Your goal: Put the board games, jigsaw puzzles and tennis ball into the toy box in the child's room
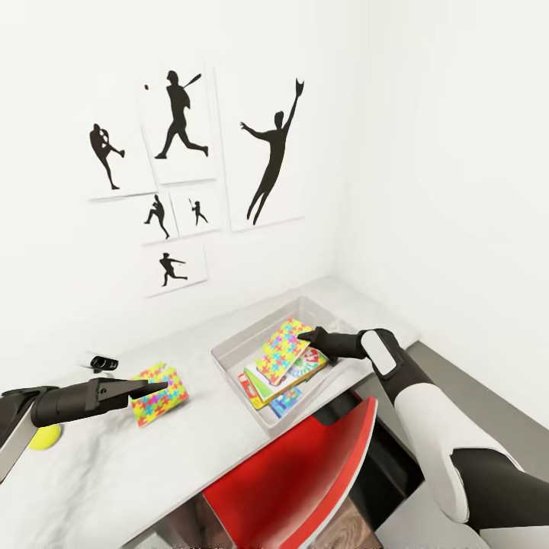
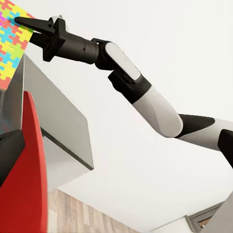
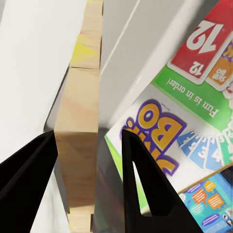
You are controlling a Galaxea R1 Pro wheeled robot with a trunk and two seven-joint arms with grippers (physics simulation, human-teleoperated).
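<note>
head view: the right hand [image 1: 305, 336] reached over the toy box [image 1: 229, 355] on the pale worktop [image 1: 114, 473], its fingers at the upper corner of a jigsaw puzzle [image 1: 284, 351] that leaned tilted over the games inside.
right wrist view: the right hand [image 3: 87, 141] had its two dark fingers [image 3: 141, 174] either side of the puzzle's thin pale edge [image 3: 80, 145]; the fingers stood close beside the slab, but whether they pressed on it i cannot tell.
toy box contents: a green and white skip-bo box [image 1: 305, 366] lay under the tilted puzzle, with a red-edged box [image 1: 248, 386] and a smaller blue box [image 1: 284, 402] beside it, all inside the bin.
second puzzle: the other jigsaw puzzle [image 1: 158, 393] lay flat on the worktop, well apart from the toy box, on its left.
left hand: in the head view the left hand [image 1: 156, 386] hung over the middle of the second puzzle, its dark fingers drawn to a point; whether they were closed or touching the puzzle i cannot tell.
tennis ball: a yellow-green ball [image 1: 44, 436] sat on the worktop below the left arm, partly hidden by it.
chair: a red chair [image 1: 305, 473] stood against the worktop's front edge, below the toy box.
wall: black silhouette posters of ball players [image 1: 179, 114] hung above the worktop.
left wrist view: the right arm [image 2: 145, 102] stretched to the coloured puzzle [image 2: 9, 43].
</note>
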